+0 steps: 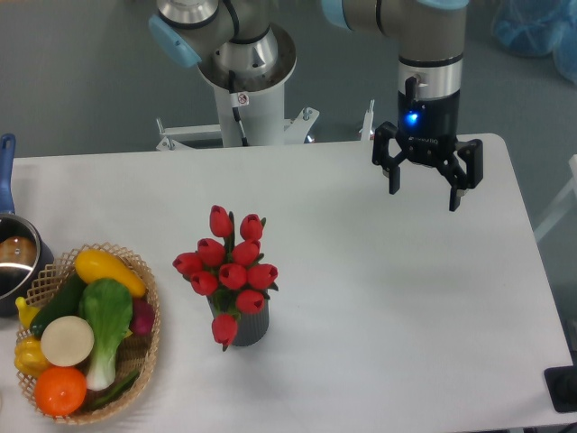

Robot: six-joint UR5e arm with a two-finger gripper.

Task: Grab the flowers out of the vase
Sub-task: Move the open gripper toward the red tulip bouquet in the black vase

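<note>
The black two-finger gripper (424, 191) hangs wide open and empty, at 2 o'clock from the red tulip flowers (229, 269) standing in the dark grey ribbed vase (251, 327). No legible writing.

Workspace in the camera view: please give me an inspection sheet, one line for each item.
Surface: white table, bare on its right half.
Job's things: flowers stand in the vase, untouched.
Clutter: wicker basket with vegetables and fruit at front left; pot at left edge.
Grippers: gripper open, empty, above the table's far right, apart from the flowers.
Cables: black cable on the robot base.
Surroundings: grey floor; blue bag at top right.
</note>
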